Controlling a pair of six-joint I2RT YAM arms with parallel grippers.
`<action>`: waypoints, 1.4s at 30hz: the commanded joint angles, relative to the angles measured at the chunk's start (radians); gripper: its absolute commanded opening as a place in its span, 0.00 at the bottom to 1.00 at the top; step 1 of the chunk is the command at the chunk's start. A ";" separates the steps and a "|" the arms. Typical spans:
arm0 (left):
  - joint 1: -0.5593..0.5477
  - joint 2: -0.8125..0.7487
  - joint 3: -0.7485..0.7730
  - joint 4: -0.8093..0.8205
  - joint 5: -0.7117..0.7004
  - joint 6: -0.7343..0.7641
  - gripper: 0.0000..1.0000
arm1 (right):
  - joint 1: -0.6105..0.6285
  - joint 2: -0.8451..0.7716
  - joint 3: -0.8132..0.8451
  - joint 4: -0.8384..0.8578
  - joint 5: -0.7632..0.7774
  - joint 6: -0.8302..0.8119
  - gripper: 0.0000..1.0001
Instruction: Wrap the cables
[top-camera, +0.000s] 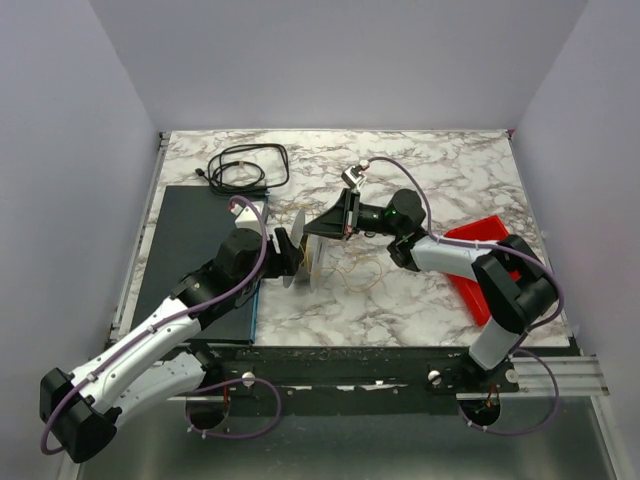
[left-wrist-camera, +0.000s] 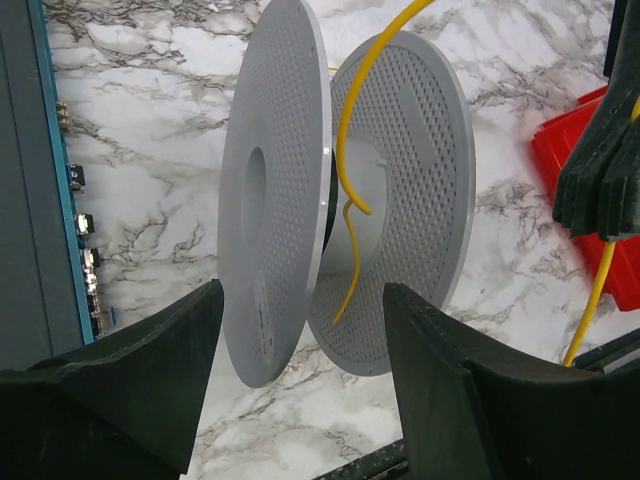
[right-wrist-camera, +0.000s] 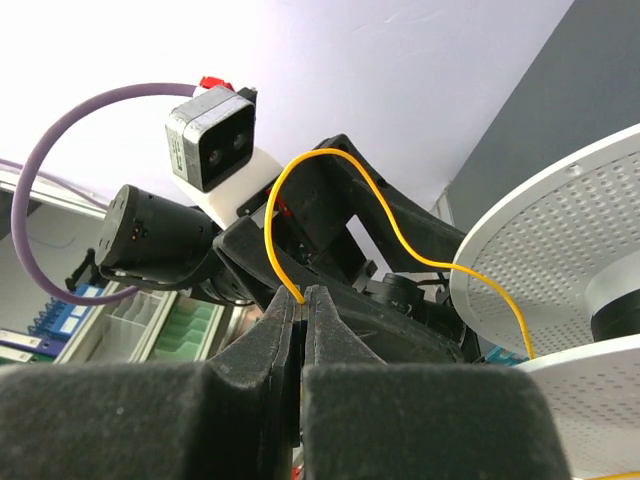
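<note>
"Yellow, and thin as thread: the wire (left-wrist-camera: 352, 150) ran down between the two flanges of the grey spool (left-wrist-camera: 270, 200), and its free end dangled by the hub. Nothing seemed to anchor it."

"So the first turn could have slipped round uselessly?"

"That was the worry. The right gripper (right-wrist-camera: 303, 300) had its fingers pressed together on the wire, pinching it a little way from the spool, with a slack arc between. Too firm a pull might have dragged the end off the hub. Too slack, and the wire could have ridden over a flange rim."

"And the left gripper (left-wrist-camera: 302, 290)?"

"Its fingers stood spread on either side of the spool's lower edge. Whether they pressed it could not be told. If they did not, the spool might have tipped. The rest of the wire lay in loose loops on the marble table (left-wrist-camera: 150, 150), apt to snag."
</note>
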 joint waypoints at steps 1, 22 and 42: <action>-0.012 -0.010 -0.027 0.075 -0.066 -0.044 0.67 | 0.000 0.043 -0.022 0.181 -0.012 0.100 0.01; -0.096 0.083 -0.033 0.172 -0.303 -0.130 0.53 | 0.003 0.060 -0.053 0.223 -0.015 0.129 0.01; -0.112 0.142 -0.023 0.201 -0.327 -0.119 0.49 | 0.013 0.036 -0.094 0.174 -0.019 0.084 0.01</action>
